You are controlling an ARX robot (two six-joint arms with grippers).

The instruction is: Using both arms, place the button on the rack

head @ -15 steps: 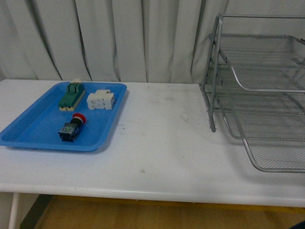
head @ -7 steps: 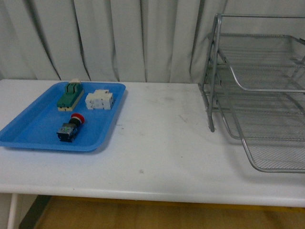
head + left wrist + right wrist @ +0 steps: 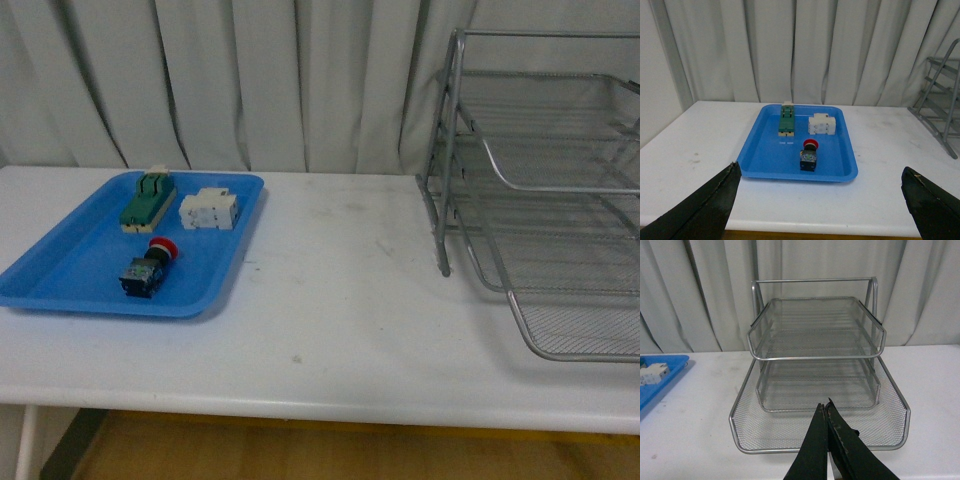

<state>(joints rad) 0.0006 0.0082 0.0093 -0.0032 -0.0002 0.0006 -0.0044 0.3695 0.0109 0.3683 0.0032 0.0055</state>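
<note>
Button (image 3: 152, 268) lies on its side in blue tray (image 3: 60, 285), at bench (image 3: 340, 320) left, red cap toward curtain (image 3: 250, 80). Green block (image 3: 148, 198) & white part (image 3: 210, 210) sit just behind it, not touching. Rack (image 3: 540, 190) stands at bench right, well apart from tray, bottom tier slid out toward robot. Left claw (image 3: 820, 170) spread wide, holding nothing, facing tray w/ button between its fingers' line of sight. Right claw (image 3: 824, 409) pinched together, nothing gripped, facing rack, tips seen against bottom tier's mesh.
</note>
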